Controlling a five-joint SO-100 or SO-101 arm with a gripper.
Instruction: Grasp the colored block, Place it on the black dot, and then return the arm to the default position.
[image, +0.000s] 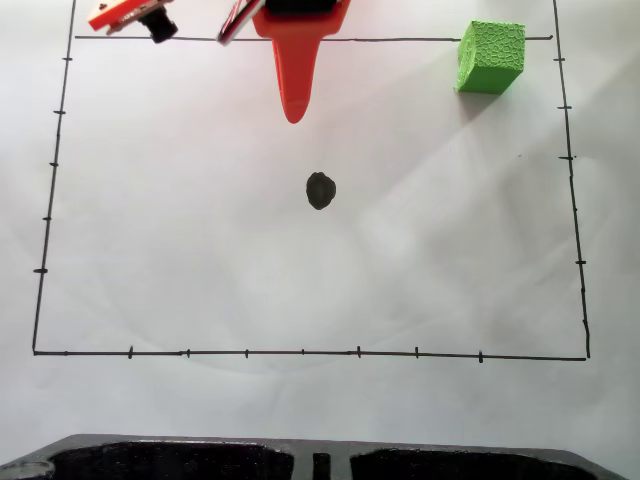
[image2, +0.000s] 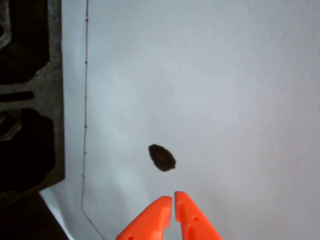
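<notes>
The colored block (image: 490, 57), a bright green cube, sits on the white paper at the top right of the fixed view, just inside the drawn border. The black dot (image: 320, 190) is bare at the sheet's middle. The orange-red arm (image: 300, 30) hangs at the top centre, its pointed gripper (image: 294, 115) aimed down toward the dot and well left of the block. In the wrist view the gripper (image2: 173, 199) has its two orange tips almost touching, shut on nothing, with the black dot (image2: 162, 157) just beyond them.
A thin black border with tick marks (image: 300, 352) frames the paper. A dark moulded tray (image: 300, 460) runs along the bottom edge of the fixed view and shows as the dark tray (image2: 30, 100) at the left of the wrist view.
</notes>
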